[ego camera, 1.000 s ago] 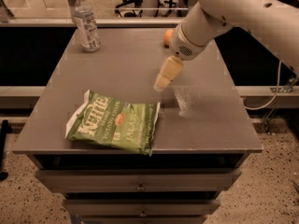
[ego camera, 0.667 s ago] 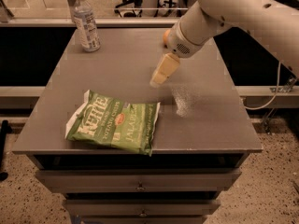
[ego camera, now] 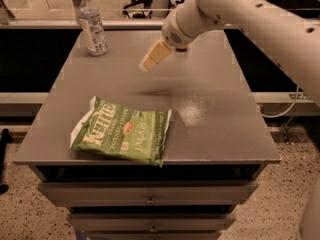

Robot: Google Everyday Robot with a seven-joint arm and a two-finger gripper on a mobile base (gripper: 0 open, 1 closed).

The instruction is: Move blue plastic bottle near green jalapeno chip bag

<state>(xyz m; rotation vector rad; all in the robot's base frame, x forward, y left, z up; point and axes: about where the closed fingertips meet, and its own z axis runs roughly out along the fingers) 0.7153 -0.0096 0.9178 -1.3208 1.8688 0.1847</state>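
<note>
Green jalapeno chip bag (ego camera: 122,134) lies flat near the table's (ego camera: 220,129) front edge as the gripper (ego camera: 154,57), its opening impossible to judge, hovers mid-table, likely needing a level reach left to the upright blue plastic bottle (ego camera: 93,25) at the far-left corner.

1. The tabletop (ego camera: 210,84) looks smooth, matt grey, with a faint speckled sheen just right of the bag.
2. The bag (ego camera: 122,130) is crinkled green film, lightly glossy, with a white edge.
3. The bottle (ego camera: 93,24), far left, is clear plastic with a white cap and a pale wrap label.
4. The gripper (ego camera: 152,59), above the far middle of the tabletop, looks cream and matt.
5. The arm (ego camera: 260,19) has a smooth off-white shell, like moulded plastic, with a soft sheen.
6. The drawers (ego camera: 150,194) below look like matt grey painted metal.
7. The floor (ego camera: 287,189) is speckled, stone-like.
</note>
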